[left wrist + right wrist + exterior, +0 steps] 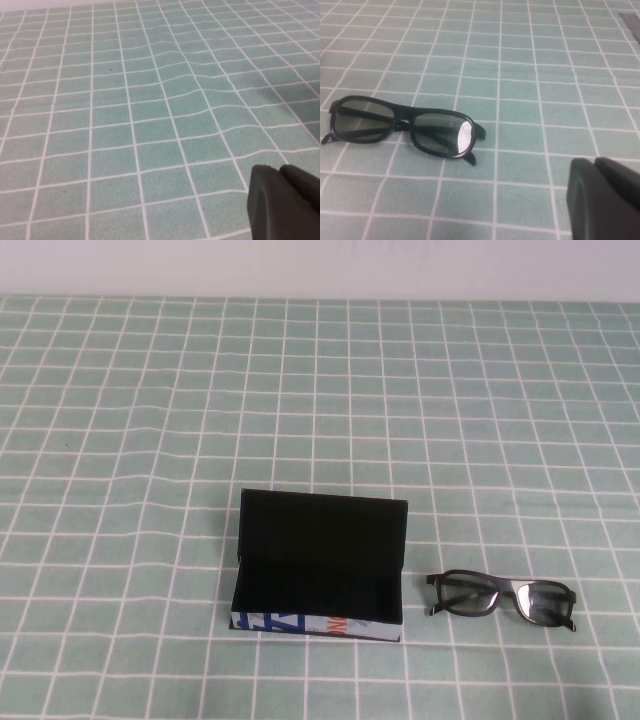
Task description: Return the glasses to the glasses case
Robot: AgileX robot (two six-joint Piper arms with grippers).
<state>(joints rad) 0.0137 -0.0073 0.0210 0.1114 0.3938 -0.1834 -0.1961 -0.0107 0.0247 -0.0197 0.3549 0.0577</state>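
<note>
A: Left to right?
B: Left gripper point(287, 200): over bare cloth, jaws unreadable. Glasses case point(320, 565): lid up, ready to receive. Glasses point(502, 598): folded, just right of it. Right gripper point(605, 192): near glasses, jaws unreadable, likely picker.

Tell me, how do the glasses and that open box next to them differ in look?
The glasses case is a boxy block with its lid raised; the glasses lie low and flat on the cloth to its right. The case looks wider than the glasses. The case shows a white front with blue and orange print; the glasses have see-through tinted lenses. Both are mostly black. The left gripper and right gripper show only in their wrist views.
</note>
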